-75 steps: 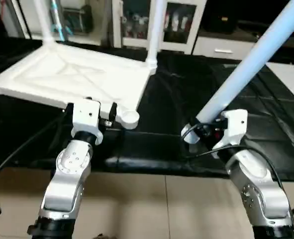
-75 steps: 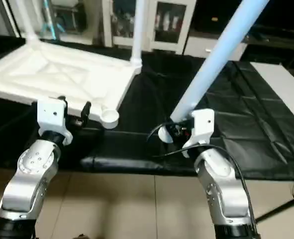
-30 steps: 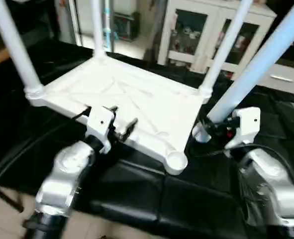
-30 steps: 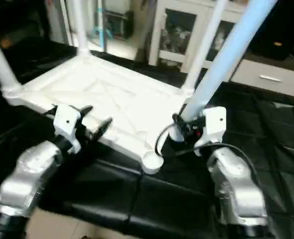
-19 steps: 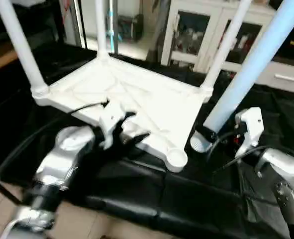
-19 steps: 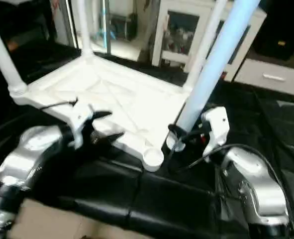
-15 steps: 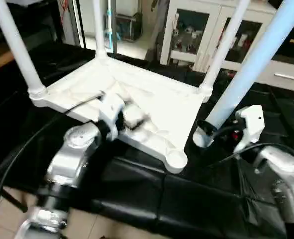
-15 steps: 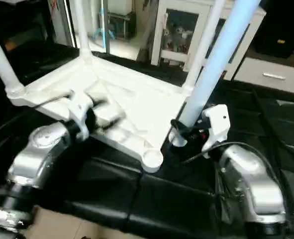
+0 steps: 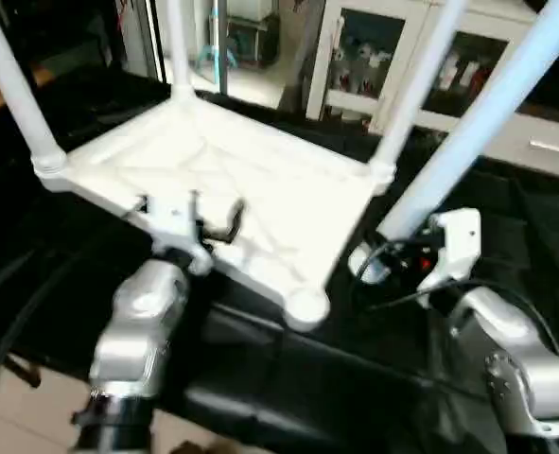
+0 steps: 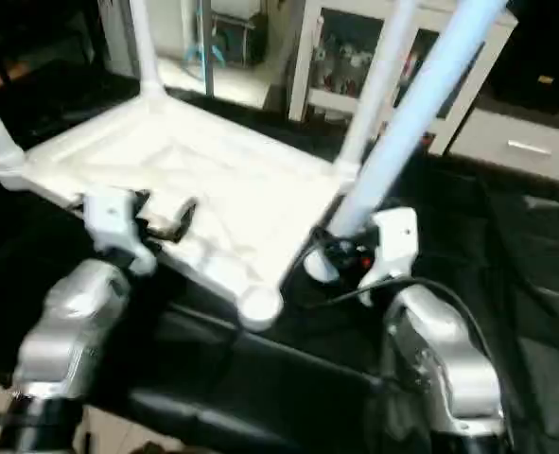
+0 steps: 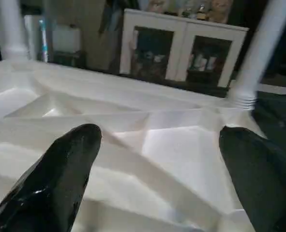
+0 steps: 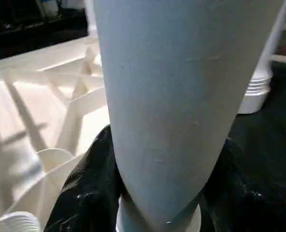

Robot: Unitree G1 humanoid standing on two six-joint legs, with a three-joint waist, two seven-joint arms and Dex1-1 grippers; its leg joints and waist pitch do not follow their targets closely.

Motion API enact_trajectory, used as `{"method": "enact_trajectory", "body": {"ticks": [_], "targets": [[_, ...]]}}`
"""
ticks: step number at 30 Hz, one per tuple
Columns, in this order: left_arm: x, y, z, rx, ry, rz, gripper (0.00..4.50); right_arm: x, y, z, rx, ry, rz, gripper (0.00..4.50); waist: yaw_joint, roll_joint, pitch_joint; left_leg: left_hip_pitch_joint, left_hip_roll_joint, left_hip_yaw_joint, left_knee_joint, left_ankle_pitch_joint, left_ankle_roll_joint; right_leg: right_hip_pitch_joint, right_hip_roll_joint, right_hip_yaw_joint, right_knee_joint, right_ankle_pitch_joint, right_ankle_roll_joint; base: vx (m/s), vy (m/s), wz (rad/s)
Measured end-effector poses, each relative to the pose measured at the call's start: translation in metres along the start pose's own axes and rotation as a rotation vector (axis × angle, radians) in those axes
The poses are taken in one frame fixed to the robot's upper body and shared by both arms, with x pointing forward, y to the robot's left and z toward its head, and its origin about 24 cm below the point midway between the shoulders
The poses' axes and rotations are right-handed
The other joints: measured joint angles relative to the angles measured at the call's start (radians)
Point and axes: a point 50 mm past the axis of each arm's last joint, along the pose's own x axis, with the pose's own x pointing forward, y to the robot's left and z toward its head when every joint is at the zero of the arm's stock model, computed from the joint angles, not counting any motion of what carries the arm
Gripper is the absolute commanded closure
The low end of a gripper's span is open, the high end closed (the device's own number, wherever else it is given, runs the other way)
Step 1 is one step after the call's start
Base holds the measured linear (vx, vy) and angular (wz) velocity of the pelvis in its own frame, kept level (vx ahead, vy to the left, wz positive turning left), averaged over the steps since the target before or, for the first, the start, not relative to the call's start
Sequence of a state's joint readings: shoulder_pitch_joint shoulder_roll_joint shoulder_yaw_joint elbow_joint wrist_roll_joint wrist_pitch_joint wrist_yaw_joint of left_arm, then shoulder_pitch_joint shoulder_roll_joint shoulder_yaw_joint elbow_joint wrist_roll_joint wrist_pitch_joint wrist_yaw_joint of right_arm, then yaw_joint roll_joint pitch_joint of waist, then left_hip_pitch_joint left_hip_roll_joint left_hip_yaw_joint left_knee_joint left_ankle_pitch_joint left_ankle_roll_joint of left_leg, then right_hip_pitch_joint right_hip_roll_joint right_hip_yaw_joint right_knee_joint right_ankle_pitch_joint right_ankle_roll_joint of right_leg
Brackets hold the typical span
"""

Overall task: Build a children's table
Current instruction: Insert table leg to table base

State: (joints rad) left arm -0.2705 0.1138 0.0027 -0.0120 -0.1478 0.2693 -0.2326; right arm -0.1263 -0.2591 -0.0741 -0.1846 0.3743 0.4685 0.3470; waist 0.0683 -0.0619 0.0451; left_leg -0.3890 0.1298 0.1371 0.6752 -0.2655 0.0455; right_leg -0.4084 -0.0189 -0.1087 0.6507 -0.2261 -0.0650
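The children's table top (image 9: 260,189) lies upside down on the black cloth, ribbed underside up. Three white legs stand in its corners: left (image 9: 14,95), back (image 9: 175,38) and right (image 9: 407,104). The near corner socket (image 9: 305,305) is empty. My left gripper (image 9: 213,216) is open at the top's near left edge, its fingers (image 11: 60,179) spread wide over the ribs with nothing between them. My right gripper (image 9: 397,260) is shut on the fourth leg (image 9: 468,132) near its lower end. That leg (image 12: 181,96) leans up to the right, its foot just right of the empty socket.
The black cloth of the work table (image 9: 515,227) stretches away to the right. A white cabinet with glass doors (image 9: 355,57) stands behind. The work table's front edge runs below my arms, with tiled floor (image 9: 14,416) under it. A black cable (image 9: 14,331) hangs along my left arm.
My left gripper has turned at the wrist, opened a little wider and settled at the top's near left edge. The right gripper still holds the tilted leg. The camera has swung and tilted a lot.
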Motion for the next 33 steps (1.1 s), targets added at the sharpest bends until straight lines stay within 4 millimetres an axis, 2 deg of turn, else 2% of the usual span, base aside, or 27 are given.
{"method": "enact_trajectory", "body": {"ticks": [1, 3, 6, 8, 11, 14, 16, 18, 19, 20, 21, 22, 23, 24, 25, 26, 27, 28, 29, 31, 33], "targets": [[-0.001, 0.001, 0.000, 0.006, 0.005, 0.005, 0.10, 0.000, 0.000, 0.000, 0.000, 0.002, 0.001, 2.65, 0.000, 0.005, 0.001, 0.005, 0.009, -0.004, -0.022, 0.021, -0.040, 0.006, 0.001, -0.016, -0.021, 0.013, 0.001, 0.000, 0.000, 0.00], [-0.001, 0.002, -0.001, 0.014, 0.011, 0.010, 0.10, 0.000, 0.001, 0.000, 0.001, 0.002, 0.002, 2.65, -0.001, 0.012, 0.003, 0.017, 0.020, 0.004, -0.045, 0.039, -0.069, 0.014, 0.001, -0.028, -0.043, 0.025, 0.003, -0.030, -0.036, 0.01], [-0.002, 0.005, -0.001, 0.043, 0.020, 0.009, 0.10, 0.000, 0.001, -0.001, 0.002, 0.005, 0.001, 2.65, 0.003, 0.016, 0.007, 0.033, 0.032, 0.020, -0.057, 0.039, -0.079, 0.033, -0.005, -0.044, -0.061, 0.028, 0.001, -0.021, -0.015, 0.07], [-0.004, 0.008, 0.000, 0.072, 0.026, -0.004, 0.10, 0.001, 0.002, -0.001, 0.000, 0.006, 0.004, 2.65, 0.002, 0.022, 0.010, 0.042, 0.037, 0.022, -0.059, 0.039, -0.080, 0.048, -0.005, -0.050, -0.074, 0.028, 0.001, 0.000, 0.000, 0.00], [-0.006, 0.013, 0.000, 0.129, 0.046, -0.048, 0.10, 0.003, 0.005, -0.002, -0.015, 0.015, 0.020, 2.65, 0.002, 0.022, 0.010, 0.040, 0.036, 0.024, -0.059, 0.042, -0.085, 0.050, -0.009, -0.048, -0.075, 0.029, 0.002, 0.000, 0.000, 0.00], [-0.005, 0.015, 0.003, 0.150, 0.049, -0.079, 0.10, 0.003, 0.006, -0.002, -0.025, 0.020, 0.021, 2.65, 0.006, 0.024, 0.010, 0.038, 0.031, 0.035, -0.059, 0.040, -0.082, 0.046, -0.017, -0.043, -0.073, 0.038, 0.004, 0.000, 0.000, 0.00], [-0.004, 0.013, 0.005, 0.138, 0.039, -0.089, 0.10, 0.003, 0.005, -0.002, -0.030, 0.021, 0.019, 2.65, 0.011, 0.030, 0.010, 0.037, 0.031, 0.038, -0.059, 0.038, -0.078, 0.044, -0.020, -0.043, -0.072, 0.040, 0.001, 0.000, 0.000, 0.00], [-0.004, 0.011, 0.006, 0.125, 0.032, -0.094, 0.10, 0.003, 0.005, -0.002, -0.030, 0.021, 0.018, 2.65, 0.010, 0.035, 0.010, 0.036, 0.033, 0.037, -0.059, 0.038, -0.077, 0.044, -0.020, -0.043, -0.072, 0.038, 0.003, 0.000, 0.000, 0.00], [-0.004, 0.009, 0.006, 0.118, 0.030, -0.096, 0.10, 0.003, 0.005, -0.002, -0.030, 0.020, 0.019, 2.65, 0.002, 0.036, 0.009, 0.036, 0.037, 0.036, -0.059, 0.040, -0.071, 0.041, -0.021, -0.039, -0.054, 0.031, 0.008, 0.029, -0.050, 0.13], [-0.005, 0.008, 0.006, 0.117, 0.028, -0.096, 0.10, 0.002, 0.005, -0.002, -0.030, 0.019, 0.019, 2.65, -0.004, 0.034, 0.008, 0.037, 0.040, 0.036, -0.059, 0.041, -0.072, 0.032, -0.026, -0.027, -0.033, 0.020, 0.007, 0.029, -0.050, 0.13], [-0.006, 0.008, 0.005, 0.116, 0.029, -0.096, 0.10, 0.002, 0.006, -0.001, -0.031, 0.018, 0.019, 2.65, -0.009, 0.030, 0.006, 0.037, 0.043, 0.036, -0.059, 0.043, -0.075, 0.021, -0.031, -0.005, 0.001, 0.007, 0.001, 0.025, -0.099, 0.14], [-0.007, 0.008, 0.004, 0.112, 0.029, -0.095, 0.10, 0.002, 0.006, -0.001, -0.032, 0.016, 0.020, 2.65, -0.013, 0.024, 0.002, 0.033, 0.048, 0.035, -0.059, 0.047, -0.080, 0.006, -0.042, 0.018, 0.024, -0.011, -0.018, 0.010, -0.161, 0.07], [-0.009, 0.007, 0.003, 0.106, 0.025, -0.092, 0.10, 0.001, 0.006, -0.002, -0.029, 0.017, 0.020, 2.65, -0.017, 0.016, 0.000, 0.029, 0.052, 0.033, -0.058, 0.050, -0.083, -0.001, -0.045, 0.028, 0.026, -0.023, -0.031, 0.010, -0.161, 0.07], [-0.012, 0.004, 0.001, 0.092, 0.016, -0.098, 0.10, 0.000, 0.006, -0.004, -0.025, 0.023, 0.018, 2.65, -0.018, 0.007, -0.004, 0.023, 0.060, 0.033, -0.055, 0.052, -0.079, -0.002, -0.038, 0.027, 0.029, -0.026, -0.028, 0.004, -0.199, 0.04], [-0.014, 0.000, -0.002, 0.061, 0.014, -0.122, 0.10, -0.002, 0.004, -0.006, -0.027, 0.037, 0.013, 2.65, -0.008, -0.002, -0.002, -0.012, 0.052, 0.029, 0.021, 0.022, 0.020, -0.001, -0.035, 0.018, 0.024, -0.023, -0.002, -0.009, -0.204, 0.01], [-0.015, -0.008, -0.007, 0.039, 0.025, -0.167, 0.10, -0.004, 0.003, -0.008, -0.031, 0.050, 0.011, 2.65, -0.004, -0.008, -0.001, -0.018, 0.039, 0.026, 0.066, 0.005, 0.045, 0.002, -0.029, 0.016, 0.023, -0.022, -0.003, -0.009, -0.204, 0.01], [-0.015, -0.013, -0.009, 0.032, 0.031, -0.202, 0.10, -0.004, 0.002, -0.008, -0.035, 0.052, 0.013, 2.65, -0.004, -0.008, -0.001, -0.014, 0.020, 0.021, 0.067, 0.004, 0.038, 0.006, -0.022, 0.010, 0.020, -0.020, -0.006, -0.042, -0.180, 0.02], [-0.015, -0.014, -0.006, 0.057, 0.023, -0.243, 0.10, -0.004, 0.002, -0.006, -0.041, 0.048, 0.022, 2.65, -0.002, -0.003, -0.001, -0.002, 0.001, 0.015, 0.024, 0.008, 0.029, 0.007, -0.005, 0.003, 0.009, -0.015, -0.005, -0.061, -0.135, 0.03], [-0.014, -0.010, -0.001, 0.082, 0.013, -0.264, 0.10, -0.004, 0.003, -0.006, -0.040, 0.047, 0.030, 2.65, 0.004, -0.001, 0.000, 0.003, 0.000, 0.004, -0.004, 0.002, -0.007, 0.008, 0.004, -0.007, -0.004, -0.005, -0.009, -0.061, -0.135, 0.03], [-0.018, 0.000, 0.004, 0.144, 0.032, -0.360, 0.10, -0.002, 0.004, -0.004, -0.042, 0.043, 0.050, 2.65, 0.012, -0.002, -0.001, 0.010, 0.017, 0.003, -0.037, 0.033, -0.056, 0.011, 0.012, -0.021, -0.032, 0.016, -0.006, -0.067, -0.105, 0.00], [-0.021, 0.005, 0.005, 0.183, 0.054, -0.426, 0.10, -0.002, 0.004, -0.003, -0.047, 0.042, 0.057, 2.65, 0.021, 0.000, 0.000, 0.023, 0.024, 0.013, -0.053, 0.042, -0.075, 0.020, 0.012, -0.028, -0.044, 0.022, -0.007, -0.056, -0.071, 0.06]]}}
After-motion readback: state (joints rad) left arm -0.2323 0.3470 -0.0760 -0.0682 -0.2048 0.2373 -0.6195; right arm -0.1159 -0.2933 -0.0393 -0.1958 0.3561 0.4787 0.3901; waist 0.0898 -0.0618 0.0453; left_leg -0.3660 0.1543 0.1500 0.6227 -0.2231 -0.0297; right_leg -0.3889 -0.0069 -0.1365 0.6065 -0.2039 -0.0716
